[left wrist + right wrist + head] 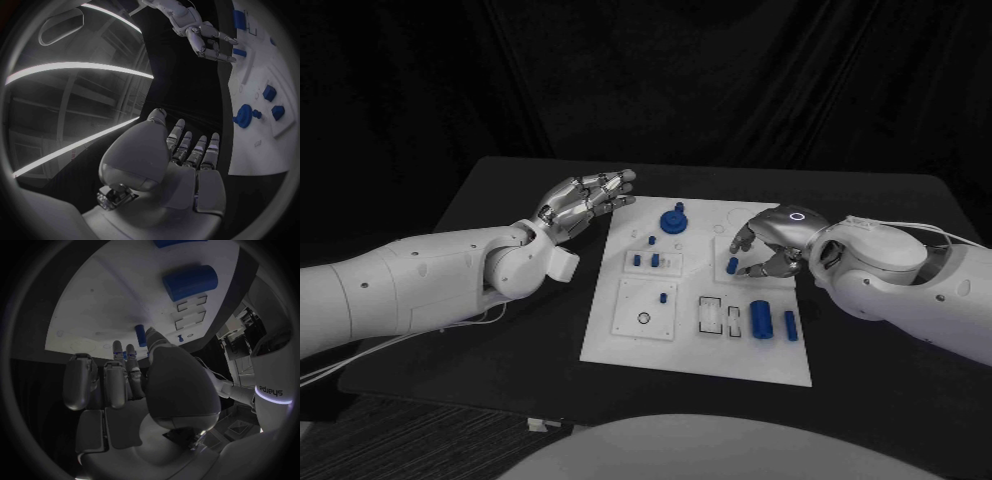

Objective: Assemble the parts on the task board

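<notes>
- Task board [625, 335]: white plate at mid-table, long side running from near edge to far edge.
- Right hand [769, 245]: over right edge of board, fingertips lowered to small blue peg [733, 264]; peg between open thumb and fingers, not yet gripped, upright, at or just above board surface. Seating in a hole: cannot tell.
- Left hand [586, 202]: raised beside far left corner of board, fingers spread, nothing held.
- Blue round knob piece [675, 220]: near far edge of board, untouched.
- Two small blue pegs [646, 260]: standing left of centre.
- Large blue cylinder [762, 318] and slim blue bar [790, 325]: lying near right edge, towards near end.
- Step in hand, judged: reaching for the small peg by right hand.
- Next move, judged: close thumb and fingers on the peg, then lift it.
- Writing: "sharpa" [270, 390] on robot body, right wrist view; none legible on board.
</notes>
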